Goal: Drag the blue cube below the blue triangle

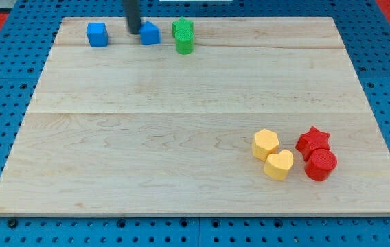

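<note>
The blue cube (97, 33) sits near the board's top left. The blue triangle (150, 33) sits to its right, near the top edge. My tip (134, 30) is the lower end of the dark rod coming down from the view's top. It stands just left of the blue triangle, touching or nearly touching it, and well right of the blue cube.
A green block (182, 29) and a green cylinder (185, 44) sit right of the blue triangle. At the lower right are a yellow hexagon (266, 144), a yellow heart (279, 165), a red star (313, 140) and a red cylinder (320, 165). The wooden board (181, 123) lies on a blue pegboard.
</note>
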